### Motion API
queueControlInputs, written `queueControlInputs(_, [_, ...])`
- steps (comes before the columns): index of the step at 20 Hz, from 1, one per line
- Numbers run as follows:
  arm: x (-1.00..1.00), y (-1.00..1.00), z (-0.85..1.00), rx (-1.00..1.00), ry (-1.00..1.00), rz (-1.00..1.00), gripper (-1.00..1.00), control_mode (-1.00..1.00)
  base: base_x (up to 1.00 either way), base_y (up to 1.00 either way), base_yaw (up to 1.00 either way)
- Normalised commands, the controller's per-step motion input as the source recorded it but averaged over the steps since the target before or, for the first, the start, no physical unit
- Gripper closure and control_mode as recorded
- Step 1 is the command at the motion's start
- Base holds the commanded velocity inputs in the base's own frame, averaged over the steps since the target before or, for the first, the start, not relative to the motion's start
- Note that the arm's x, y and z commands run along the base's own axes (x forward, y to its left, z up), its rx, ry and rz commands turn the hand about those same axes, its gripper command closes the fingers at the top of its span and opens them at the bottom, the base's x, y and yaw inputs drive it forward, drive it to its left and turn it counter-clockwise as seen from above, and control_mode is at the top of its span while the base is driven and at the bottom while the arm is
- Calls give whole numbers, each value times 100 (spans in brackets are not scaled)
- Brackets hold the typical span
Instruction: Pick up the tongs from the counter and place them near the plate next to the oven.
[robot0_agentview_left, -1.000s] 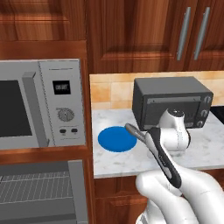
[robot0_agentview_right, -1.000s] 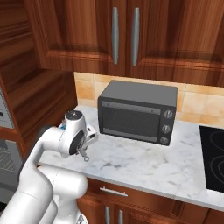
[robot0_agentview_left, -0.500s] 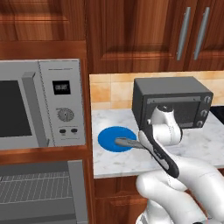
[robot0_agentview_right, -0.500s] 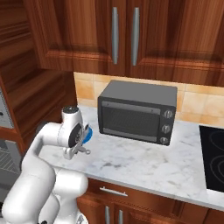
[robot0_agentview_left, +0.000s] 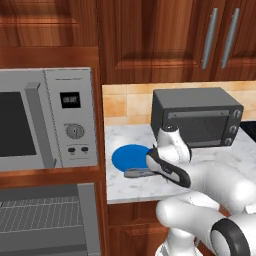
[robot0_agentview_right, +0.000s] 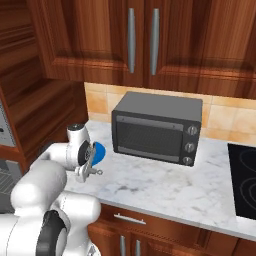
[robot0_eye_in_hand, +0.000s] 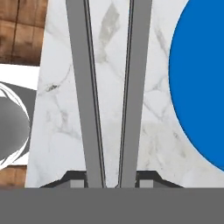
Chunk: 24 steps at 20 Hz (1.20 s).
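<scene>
My gripper (robot0_eye_in_hand: 111, 181) is shut on the grey tongs (robot0_eye_in_hand: 87, 96), whose two long arms run away from the fingertips (robot0_eye_in_hand: 75, 181) over the marbled counter (robot0_eye_in_hand: 57, 131). The blue plate (robot0_eye_in_hand: 201, 78) lies right beside the tongs, apart from them. In the left base view the tongs (robot0_agentview_left: 136, 173) stick out leftward from under my forearm, just in front of the plate (robot0_agentview_left: 129, 155) and low over the counter. I cannot tell whether they touch it. The oven (robot0_agentview_left: 42, 220) with its wire racks sits at lower left. In the right base view the gripper (robot0_agentview_right: 90, 170) hangs by the plate (robot0_agentview_right: 99, 151).
A silver microwave (robot0_agentview_left: 47, 117) sits above the oven. A dark grey toaster oven (robot0_agentview_left: 197, 116) stands at the back of the counter, right of the plate. A black cooktop (robot0_agentview_right: 244, 177) lies far right. The counter's front edge (robot0_agentview_left: 135, 197) is close to the tongs.
The hand has swung left and down with the tongs, from in front of the toaster oven to low beside the plate. The grip has stayed shut.
</scene>
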Motion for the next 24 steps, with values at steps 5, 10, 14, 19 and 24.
queueControlInputs(5, [9, 9, -47, -11, 7, 5, 100, -100, 0, 0, 0])
queueControlInputs(10, [5, -1, -53, -1, 1, 0, 100, -100, 0, 0, 0])
queueControlInputs(14, [11, -1, -43, 0, 0, 0, 100, -100, 0, 0, 0])
queueControlInputs(19, [18, 0, -25, 0, -1, 0, 100, -100, 0, 0, 0])
queueControlInputs(24, [-14, -9, -9, 4, -12, -2, -100, -100, 0, 0, 0])
